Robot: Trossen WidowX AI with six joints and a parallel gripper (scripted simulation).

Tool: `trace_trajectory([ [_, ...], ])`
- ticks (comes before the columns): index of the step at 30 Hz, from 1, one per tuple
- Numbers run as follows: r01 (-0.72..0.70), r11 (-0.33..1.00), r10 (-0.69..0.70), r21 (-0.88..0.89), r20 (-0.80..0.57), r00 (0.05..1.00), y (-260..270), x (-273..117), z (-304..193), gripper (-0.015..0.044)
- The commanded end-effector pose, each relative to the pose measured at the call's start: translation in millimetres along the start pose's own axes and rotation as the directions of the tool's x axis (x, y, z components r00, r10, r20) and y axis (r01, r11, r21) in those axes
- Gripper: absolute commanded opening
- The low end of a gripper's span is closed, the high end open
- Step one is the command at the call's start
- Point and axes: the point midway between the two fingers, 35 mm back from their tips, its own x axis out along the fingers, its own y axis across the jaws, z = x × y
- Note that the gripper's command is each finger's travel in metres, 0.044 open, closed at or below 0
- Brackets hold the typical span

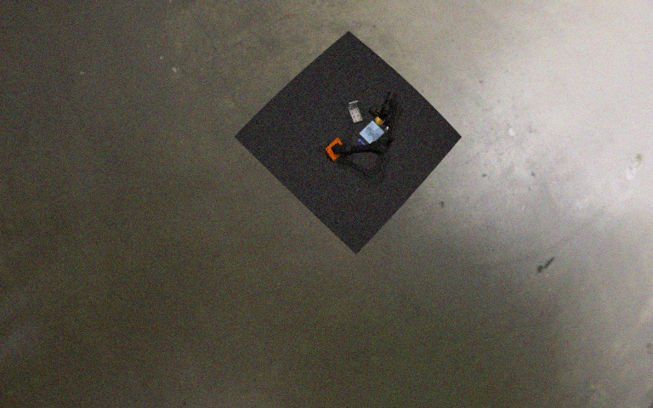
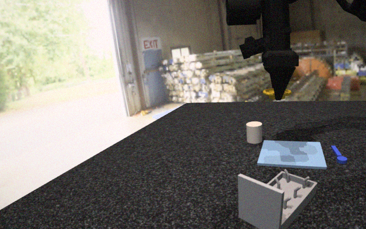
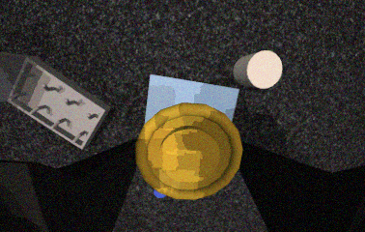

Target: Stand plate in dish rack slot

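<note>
Plate (image 1: 379, 121) (image 2: 269, 92) (image 3: 189, 150) up in the air, lying level, and the gripper (image 1: 379, 121) (image 2: 278, 98) (image 3: 187, 147) has it pinched across the rim from opposite sides! From above, the dish rack (image 1: 354, 102) (image 2: 260, 198) (image 3: 69, 83) lies to the hand's left, a touch nearer the top corner of the tabletop (image 1: 294, 151) (image 2: 122, 184) (image 3: 315, 29); the hand sits closer to the upper-right edge. The rack's long axis runs roughly from top corner towards bottom corner, its tall end panel at the top-corner end. Inside, bent pegs rise in two rows, and no plate stands among them.

So the carry should go leftward, and the flat disc must be tipped upright and turned to match a slot; a skewed rim could catch a peg. The blue board (image 1: 371, 132) (image 2: 315, 159) (image 3: 189, 92) bears nothing, with the pale cylinder (image 1: 387, 128) (image 2: 254, 133) (image 3: 265, 70) and blue spoon (image 1: 360, 140) (image 2: 336, 154) (image 3: 159, 193) on opposite sides of it. Lift looks done; placing remains.
</note>
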Motion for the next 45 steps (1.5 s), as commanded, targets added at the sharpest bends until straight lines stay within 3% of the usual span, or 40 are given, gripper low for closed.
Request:
trace_trajectory([
  [1,-0.003,1.000,0.003,-0.002,0.006,1.000,1,-14,2,0.0000],
  [11,-0.001,1.000,0.001,0.008,0.010,1.000,3,-35,-1,0.0000],
  [29,0.023,0.837,0.005,0.546,-0.049,0.999,95,-37,-54,0.0000],
  [35,0.018,0.840,0.016,0.542,-0.057,0.998,97,-34,-55,0.0000],
  [45,-0.086,0.896,0.159,0.436,-0.134,0.978,101,-2,-53,0.0000],
])
